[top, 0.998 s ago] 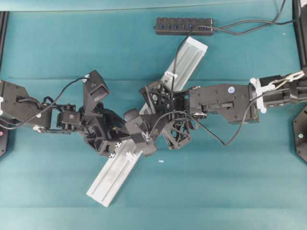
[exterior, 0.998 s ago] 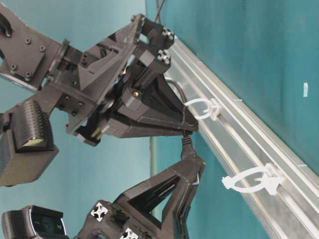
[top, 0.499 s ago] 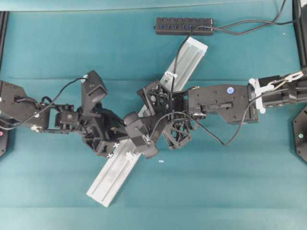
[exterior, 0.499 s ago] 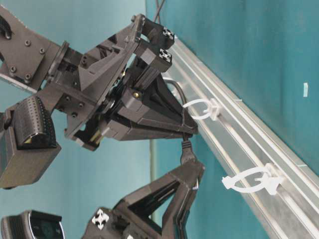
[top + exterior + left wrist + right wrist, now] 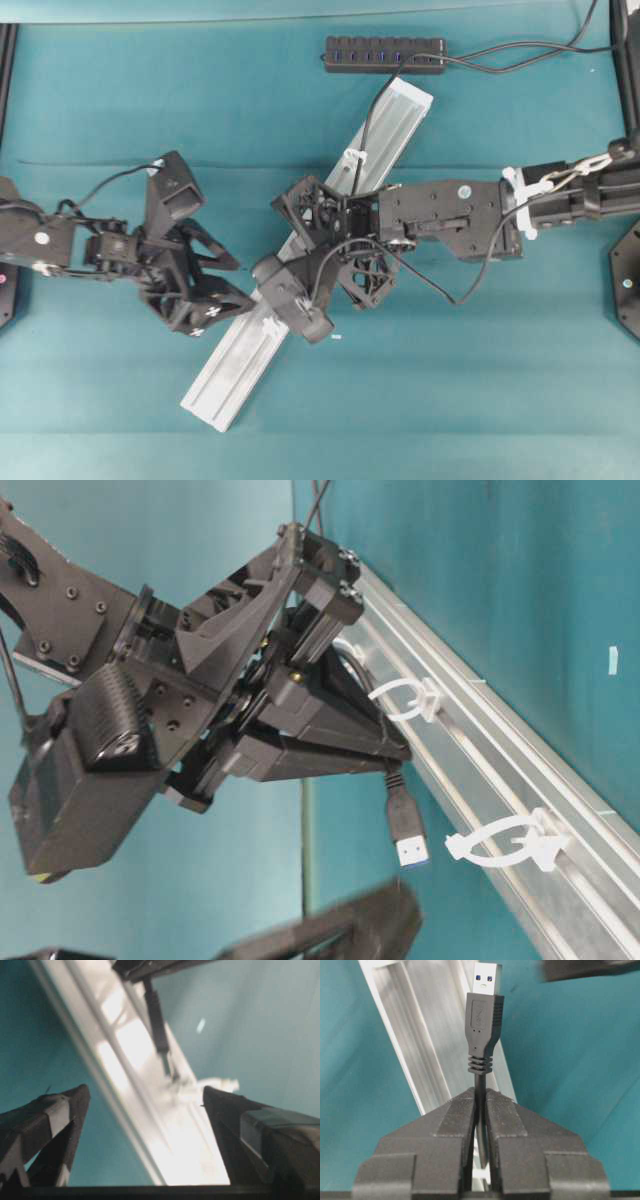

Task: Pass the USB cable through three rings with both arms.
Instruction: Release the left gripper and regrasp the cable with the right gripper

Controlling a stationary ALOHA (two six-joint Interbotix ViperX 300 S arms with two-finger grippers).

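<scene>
Cable (image 5: 483, 1035) clamped in right hand (image 5: 481, 1110), plug past second ring (image 5: 405, 700); third ring (image 5: 505, 845) left; left hand (image 5: 145, 1105) apart, empty.

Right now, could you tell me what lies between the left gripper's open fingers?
In the left wrist view, the silver rail runs between the left gripper's fingers, bearing a blurred white ring; nothing is held.

Your left wrist view blurs the rail (image 5: 150, 1110) and a ring (image 5: 212, 1085). At table level, the bottom edge cuts off the blurred left gripper (image 5: 340, 932).
</scene>
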